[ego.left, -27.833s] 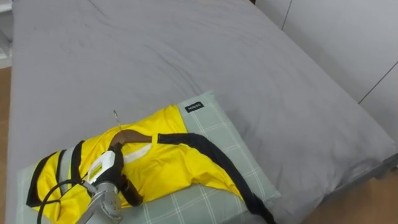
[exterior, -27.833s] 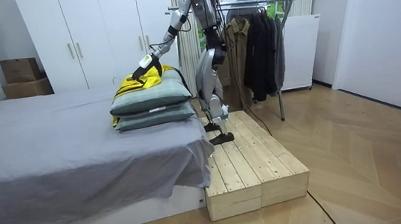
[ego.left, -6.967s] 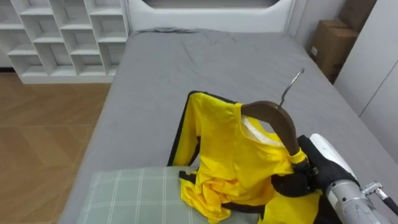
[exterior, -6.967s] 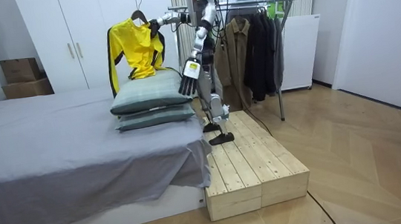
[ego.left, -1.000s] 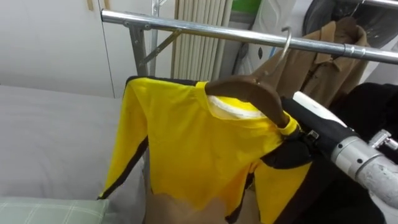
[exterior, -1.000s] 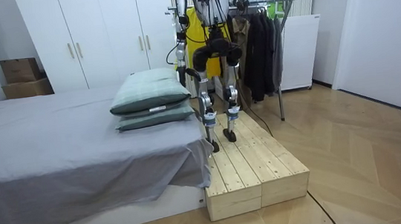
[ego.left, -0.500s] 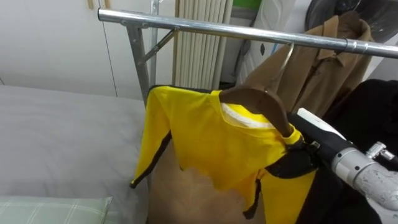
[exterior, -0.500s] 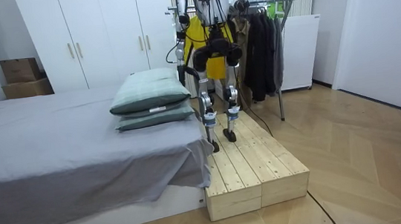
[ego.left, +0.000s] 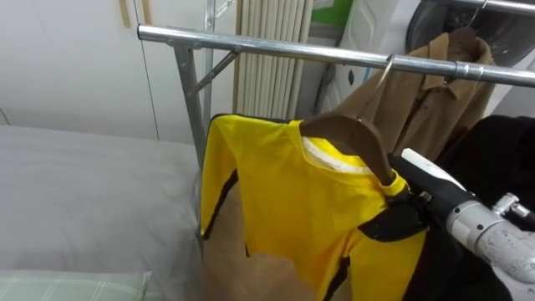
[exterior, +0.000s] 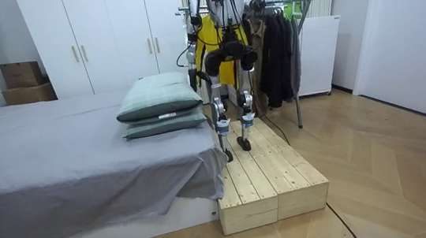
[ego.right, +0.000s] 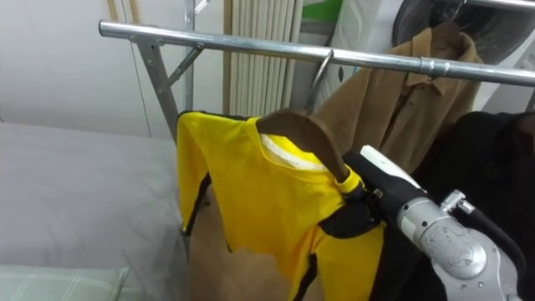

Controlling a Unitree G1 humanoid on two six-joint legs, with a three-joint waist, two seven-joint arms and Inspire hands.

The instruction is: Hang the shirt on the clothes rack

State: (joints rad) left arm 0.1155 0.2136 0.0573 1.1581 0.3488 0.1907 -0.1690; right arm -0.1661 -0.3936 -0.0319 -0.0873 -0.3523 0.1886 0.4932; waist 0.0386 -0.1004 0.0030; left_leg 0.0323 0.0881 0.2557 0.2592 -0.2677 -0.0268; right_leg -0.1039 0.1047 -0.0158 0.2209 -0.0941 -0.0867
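A yellow shirt with black trim hangs on a brown wooden hanger. My right hand is shut on the hanger's right end, below the shirt's collar. The hanger's metal hook reaches up to the steel rail of the clothes rack; whether it sits over the rail I cannot tell. The shirt's left sleeve hangs free beside the rack's upright post. In the room view I stand on the wooden platform facing the rack, and my left hand hangs open at my side.
A brown coat hangs on a second rail behind, just right of the hook, and dark garments hang further right. The grey bed lies to my left, with a checked pillow at the lower left. White wardrobes stand behind.
The hanger with the yellow shirt has moved from the pillow on the bed up to the rack, and its hook now reaches the rail. The shirt's loose hem has swung. The left hand has come down to my side.
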